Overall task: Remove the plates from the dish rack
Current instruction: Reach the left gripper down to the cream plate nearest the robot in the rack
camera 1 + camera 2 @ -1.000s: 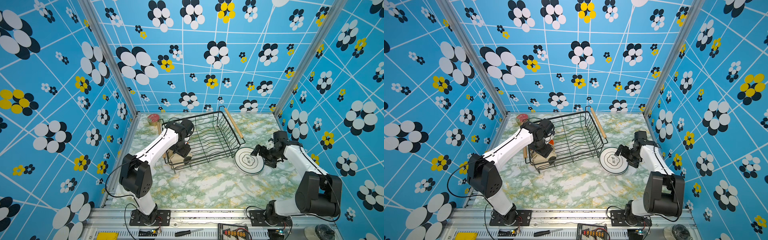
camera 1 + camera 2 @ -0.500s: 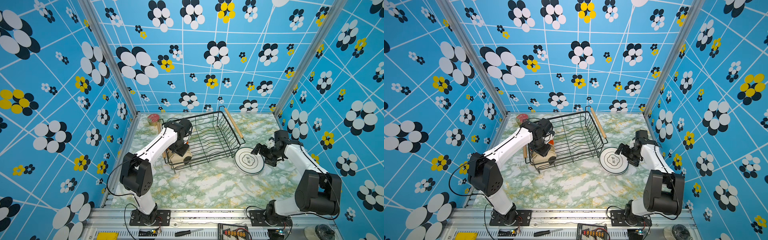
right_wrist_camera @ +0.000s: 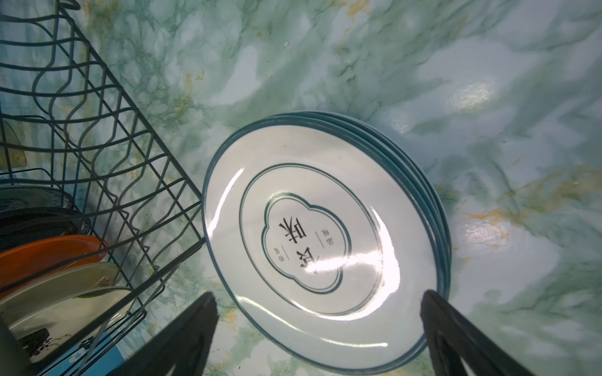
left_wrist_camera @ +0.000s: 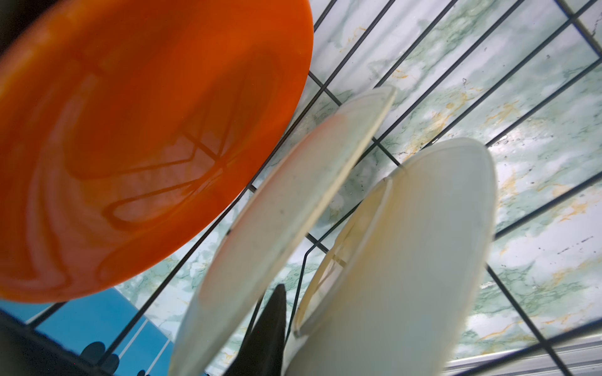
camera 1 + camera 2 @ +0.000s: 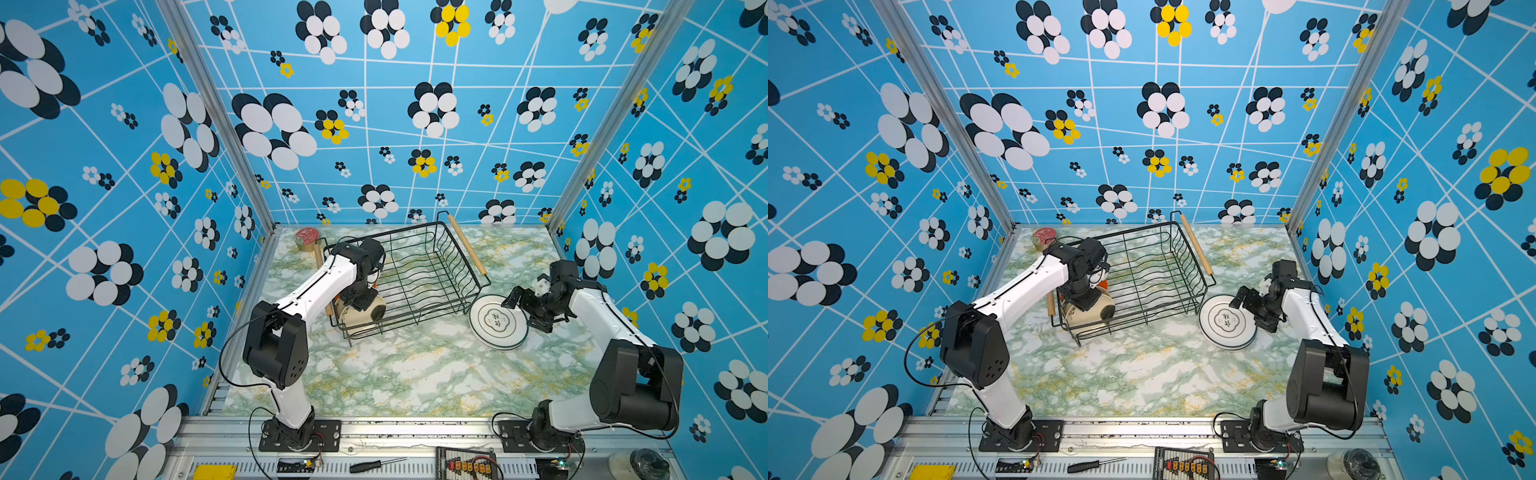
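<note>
Dish rack (image 5: pixel 419 274) sits mid-table (image 5: pixel 415 374), mostly bare. The small plates stand on edge in its corner by the left arm. White plates (image 5: pixel 498 321) are stacked flat just right of it. Right gripper (image 3: pixel 317 294) hangs wide apart above them, holding nothing. Orange plate (image 4: pixel 130 130) and cream plates (image 4: pixel 407 260) are probably light, rigid and glossy-slick, so pinch the top rim. Left gripper (image 5: pixel 361 301) is among them, one finger (image 4: pixel 270 332) between the creams; can't tell if it grips.

The left arm (image 5: pixel 318 286) dips into the dish rack's (image 5: pixel 455 259) left end, the left gripper (image 5: pixel 360 300) half hidden there. The right gripper (image 5: pixel 516 297) hangs just beside its right end, jaws wide.
</note>
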### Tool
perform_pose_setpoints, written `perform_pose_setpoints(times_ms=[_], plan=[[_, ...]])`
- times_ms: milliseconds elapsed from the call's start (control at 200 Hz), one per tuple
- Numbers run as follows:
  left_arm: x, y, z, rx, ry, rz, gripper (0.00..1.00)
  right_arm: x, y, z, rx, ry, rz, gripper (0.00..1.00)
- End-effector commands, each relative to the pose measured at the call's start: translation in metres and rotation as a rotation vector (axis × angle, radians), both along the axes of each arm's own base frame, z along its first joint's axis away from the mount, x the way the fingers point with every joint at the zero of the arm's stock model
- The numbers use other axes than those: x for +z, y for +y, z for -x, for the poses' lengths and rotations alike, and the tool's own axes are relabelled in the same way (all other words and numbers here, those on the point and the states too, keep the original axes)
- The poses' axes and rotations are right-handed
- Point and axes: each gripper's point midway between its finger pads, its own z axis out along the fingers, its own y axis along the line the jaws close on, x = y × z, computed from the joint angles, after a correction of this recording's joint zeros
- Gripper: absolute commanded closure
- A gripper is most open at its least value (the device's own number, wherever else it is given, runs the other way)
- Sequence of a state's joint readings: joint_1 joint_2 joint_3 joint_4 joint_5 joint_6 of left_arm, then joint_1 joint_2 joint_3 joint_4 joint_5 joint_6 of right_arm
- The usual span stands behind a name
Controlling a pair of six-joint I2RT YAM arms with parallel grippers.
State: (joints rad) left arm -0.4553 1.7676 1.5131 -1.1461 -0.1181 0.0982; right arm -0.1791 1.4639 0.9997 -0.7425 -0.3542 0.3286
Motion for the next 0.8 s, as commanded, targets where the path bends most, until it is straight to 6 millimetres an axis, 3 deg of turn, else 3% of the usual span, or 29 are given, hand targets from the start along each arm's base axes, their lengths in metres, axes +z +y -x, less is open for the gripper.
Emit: perform_pose_setpoints(times_ms=[0, 795], plan=[[-0.0129, 0.0025, 0.0053, 0.017, 0.053, -0.011, 0.70, 0.0019, 0.0011, -0.0043, 0.007, -0.022, -0.022, 0.01], [-0.0074, -0.0013, 0.0067, 0.012, 0.054, 0.009, 0.88, 0.0065, 0.0060, -0.0069, 0.005, -0.039, -0.066, 0.01]])
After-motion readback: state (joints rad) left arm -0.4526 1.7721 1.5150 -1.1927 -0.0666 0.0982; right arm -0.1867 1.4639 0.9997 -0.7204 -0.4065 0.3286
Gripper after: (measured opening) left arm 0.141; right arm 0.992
